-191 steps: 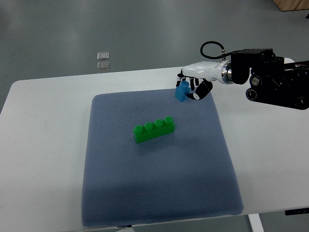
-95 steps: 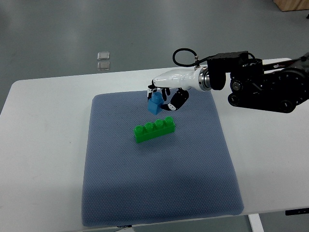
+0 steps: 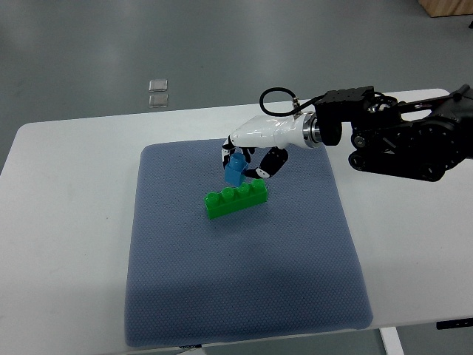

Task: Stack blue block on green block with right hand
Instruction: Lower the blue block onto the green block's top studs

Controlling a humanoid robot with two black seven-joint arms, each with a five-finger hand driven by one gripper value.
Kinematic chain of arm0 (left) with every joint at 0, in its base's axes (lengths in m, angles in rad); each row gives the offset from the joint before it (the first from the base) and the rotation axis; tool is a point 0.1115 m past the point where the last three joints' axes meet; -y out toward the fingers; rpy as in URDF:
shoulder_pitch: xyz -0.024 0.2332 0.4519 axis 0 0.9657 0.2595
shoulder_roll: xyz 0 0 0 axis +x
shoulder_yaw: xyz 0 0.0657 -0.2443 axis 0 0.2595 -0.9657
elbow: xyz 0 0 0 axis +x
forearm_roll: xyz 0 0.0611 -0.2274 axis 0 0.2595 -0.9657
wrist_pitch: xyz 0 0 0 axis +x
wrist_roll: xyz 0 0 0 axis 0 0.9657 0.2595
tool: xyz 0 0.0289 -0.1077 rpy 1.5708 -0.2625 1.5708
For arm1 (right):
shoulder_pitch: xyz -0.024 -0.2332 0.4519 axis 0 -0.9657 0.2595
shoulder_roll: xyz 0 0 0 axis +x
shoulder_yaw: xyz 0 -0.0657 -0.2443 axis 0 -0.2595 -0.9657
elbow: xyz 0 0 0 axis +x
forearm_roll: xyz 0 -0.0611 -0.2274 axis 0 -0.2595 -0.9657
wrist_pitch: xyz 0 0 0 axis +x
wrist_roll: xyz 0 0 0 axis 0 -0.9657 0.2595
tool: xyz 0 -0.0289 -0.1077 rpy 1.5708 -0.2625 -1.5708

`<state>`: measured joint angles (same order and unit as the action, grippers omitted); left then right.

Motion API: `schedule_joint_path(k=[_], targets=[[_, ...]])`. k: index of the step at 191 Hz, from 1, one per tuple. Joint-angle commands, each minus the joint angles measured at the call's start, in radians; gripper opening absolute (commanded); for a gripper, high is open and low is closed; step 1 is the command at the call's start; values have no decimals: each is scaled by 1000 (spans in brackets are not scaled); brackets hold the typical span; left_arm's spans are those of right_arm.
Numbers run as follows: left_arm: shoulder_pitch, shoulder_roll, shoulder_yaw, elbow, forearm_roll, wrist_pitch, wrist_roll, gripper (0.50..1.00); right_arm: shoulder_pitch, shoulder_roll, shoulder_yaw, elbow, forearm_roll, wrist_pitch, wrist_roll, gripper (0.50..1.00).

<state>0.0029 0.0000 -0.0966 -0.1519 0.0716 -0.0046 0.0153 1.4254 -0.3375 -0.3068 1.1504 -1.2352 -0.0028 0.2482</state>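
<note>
Reaching in: the right hand (image 3: 255, 148) comes from the table's right edge.
Fingers: pinching the blue block (image 3: 235, 169).
Blue block: tilted, just above the green block (image 3: 236, 200), toward its middle studs; contact unclear.
Green block: lying on the grey mat (image 3: 244, 281), nearer its far edge.
Mat: centred on the white table (image 3: 66, 222).

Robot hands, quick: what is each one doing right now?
Right robot hand: closed on the blue block, just above the green block.
Left robot hand: not in the picture.
</note>
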Motion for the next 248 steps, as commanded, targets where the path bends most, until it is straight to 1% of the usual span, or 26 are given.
schedule_joint_path(k=[1,46,59,101,135,163,248], targets=[[0,0,0,0,-1,0,0,1000,-14,5,0,-11,-12,-2,6,500],[0,0,0,0,1,0,0,1000,-36,31,-6,-37,-13,-22,-4,500],[0,0,0,0,-1,0,0,1000,-37,37,-6,-41,-13,-19,-32,500],[0,0,0,0,-1,0,0,1000,-39,43,-5,-40,10,12,-86,500],[0,0,0,0,-1,0,0,1000,-40,44,-5,-40,8,37,-89,500],[0,0,0,0,1,0,0,1000,-45,46,-6,-40,3,37,-90,500],[0,0,0,0,1,0,0,1000,-42,58,-6,-43,-20,9,-89,500]])
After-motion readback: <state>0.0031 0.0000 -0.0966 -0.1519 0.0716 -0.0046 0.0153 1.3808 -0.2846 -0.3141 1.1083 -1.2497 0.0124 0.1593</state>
